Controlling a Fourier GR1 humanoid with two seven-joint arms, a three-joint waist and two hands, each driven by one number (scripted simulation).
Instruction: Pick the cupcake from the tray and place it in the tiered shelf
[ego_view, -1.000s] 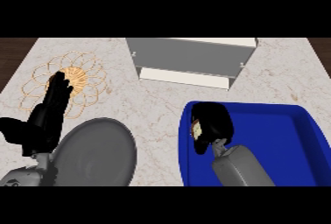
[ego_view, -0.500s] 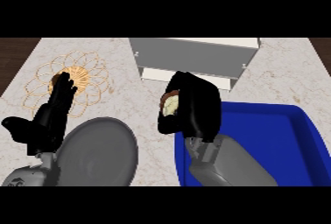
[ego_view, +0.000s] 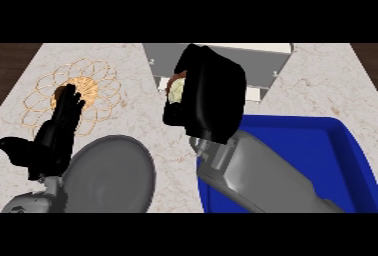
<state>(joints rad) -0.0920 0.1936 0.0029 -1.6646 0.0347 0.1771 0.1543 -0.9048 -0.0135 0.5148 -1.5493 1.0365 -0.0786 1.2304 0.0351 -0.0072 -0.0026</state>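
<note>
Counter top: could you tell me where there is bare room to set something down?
Bare marble lies between the wire trivet and the right hand. Another patch is right of the tiered shelf, above the blue tray.

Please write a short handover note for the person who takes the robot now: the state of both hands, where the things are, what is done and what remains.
Right hand: shut on the cupcake, held above the counter at the front edge of the tiered shelf.
Left hand: open, resting at the left, fingers up, over the wire trivet.
Blue tray: at the right; the cupcake is out of it.
Grey plate: near the left forearm, not part of the job.
Done: pick from the tray.
Left: carry the cupcake into the shelf and release it.
</note>
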